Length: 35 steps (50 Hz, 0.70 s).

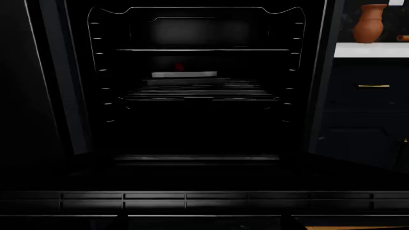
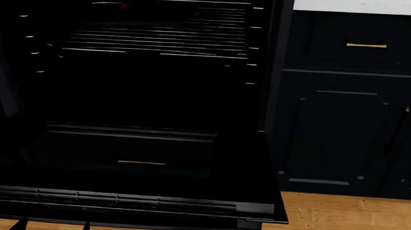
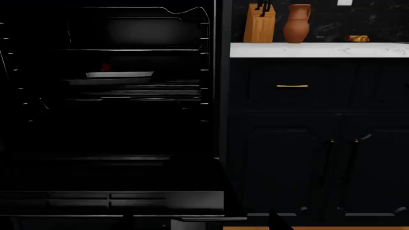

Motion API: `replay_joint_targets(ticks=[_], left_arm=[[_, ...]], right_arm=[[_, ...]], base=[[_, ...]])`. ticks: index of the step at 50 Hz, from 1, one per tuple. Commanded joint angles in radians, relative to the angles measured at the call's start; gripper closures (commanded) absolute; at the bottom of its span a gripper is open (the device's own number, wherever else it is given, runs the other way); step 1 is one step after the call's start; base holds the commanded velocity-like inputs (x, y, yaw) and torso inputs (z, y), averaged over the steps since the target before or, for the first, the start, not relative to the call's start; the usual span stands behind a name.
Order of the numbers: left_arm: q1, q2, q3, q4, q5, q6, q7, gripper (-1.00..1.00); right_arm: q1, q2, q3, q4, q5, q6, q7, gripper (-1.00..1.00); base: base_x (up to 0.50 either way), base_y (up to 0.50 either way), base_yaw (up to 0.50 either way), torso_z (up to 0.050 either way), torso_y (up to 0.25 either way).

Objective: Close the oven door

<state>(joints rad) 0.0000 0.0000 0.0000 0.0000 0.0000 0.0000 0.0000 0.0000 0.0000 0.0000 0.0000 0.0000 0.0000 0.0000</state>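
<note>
- Here the oven door lies fully lowered, roughly level, its glossy glass face turned up and its free edge nearest the robot; it fills the lower part of the head view.
- A row of narrow vent slots runs along that near edge, and the same slots appear in the right wrist view, low in the frame.
- A short brass streak seen through the glass reads as the handle of a drawer below the oven rather than a fitting on the door.
- Behind the hinge line the oven cavity stands open, with a wire rack and a shallow tray resting on it.
- Dark pointed tips at the bottom edge of the head view, just below the door's front edge, are probably gripper fingers; neither gripper is shown well enough to tell whether it is wide or narrow, and nothing is seen held.
- Right of the oven stand navy cabinets with a drawer front bearing a brass handle, under a white tabletop carrying a knife block and a terracotta vase.
- Progress, as judged: none of the closing is done; the door must be lifted from beneath its front edge and swung up to the cavity.
</note>
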Motion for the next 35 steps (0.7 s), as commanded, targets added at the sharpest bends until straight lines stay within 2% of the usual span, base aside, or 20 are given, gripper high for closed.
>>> replay_joint_targets(ticks=[1,6,13,35], left_arm=[[0.000,-0.010,0.011,0.000,-0.010,0.000,-0.011,-1.00],[-0.004,-0.026,0.009,0.001,-0.076,-0.030,-0.022,-1.00],[-0.005,-0.043,0.031,-0.001,-0.088,-0.026,-0.050,-1.00],[-0.002,-0.076,0.072,0.005,-0.108,-0.024,-0.101,-1.00]], right_arm=[[0.000,0.009,-0.013,0.000,0.009,0.000,0.013,-1.00],[0.001,0.029,-0.048,0.011,-0.010,-0.015,0.054,-1.00],[0.008,0.043,-0.054,0.022,0.018,-0.022,0.081,-1.00],[-0.003,0.075,-0.093,0.004,0.050,-0.037,0.128,-1.00]], base=[[0.00,0.00,0.00,0.000,0.000],[0.00,0.00,0.00,0.000,0.000],[0.00,0.00,0.00,0.000,0.000],[0.00,0.00,0.00,-0.050,0.000]])
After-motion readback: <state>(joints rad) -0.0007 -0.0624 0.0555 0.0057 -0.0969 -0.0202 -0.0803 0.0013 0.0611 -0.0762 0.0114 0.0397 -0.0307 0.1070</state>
